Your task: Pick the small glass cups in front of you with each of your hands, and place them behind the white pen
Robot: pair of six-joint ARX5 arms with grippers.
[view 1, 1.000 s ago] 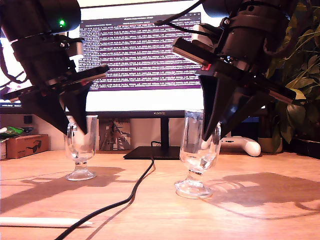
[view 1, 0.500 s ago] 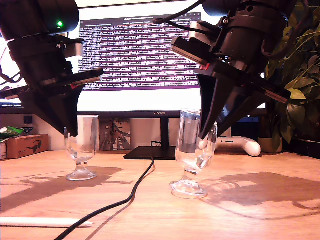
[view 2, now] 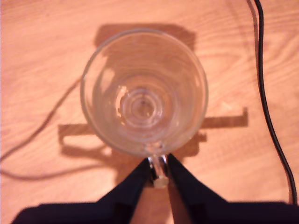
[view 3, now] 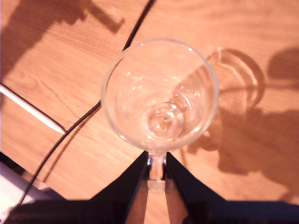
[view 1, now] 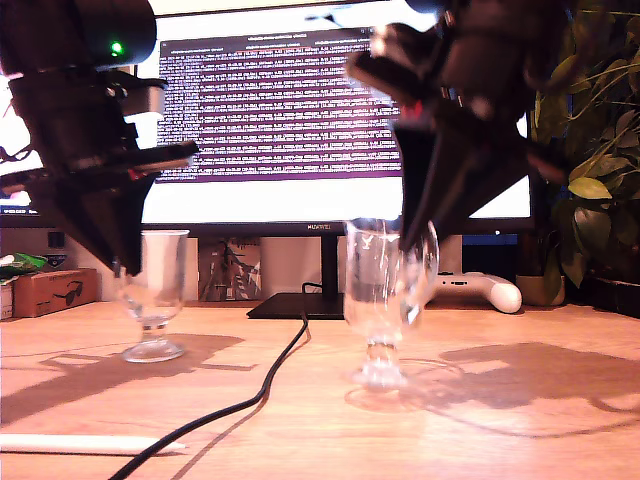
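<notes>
Two clear glass cups stand out over the wooden desk. In the exterior view's left, my first gripper (view 1: 125,265) (view 2: 159,168) is shut on the handle of one cup (view 1: 155,285) (view 2: 144,91), whose foot is at or just above the desk. In the exterior view's right, my second gripper (view 1: 410,245) (view 3: 156,172) is shut on the handle of the other cup (view 1: 380,285) (view 3: 159,93), which looks slightly raised and blurred. The white pen (view 1: 90,443) (view 3: 32,109) lies near the front edge at the exterior view's left.
A black cable (view 1: 270,385) (view 2: 268,116) (view 3: 79,123) snakes across the desk between the two cups toward the pen's tip. Behind stand a monitor (view 1: 280,120), a white game controller (view 1: 485,290), a plant (view 1: 600,150) and a cardboard box (view 1: 50,290).
Both grippers, each holding its cup, have shifted toward the exterior view's left. The cup in my second gripper has also come nearer the exterior camera and looks larger.
</notes>
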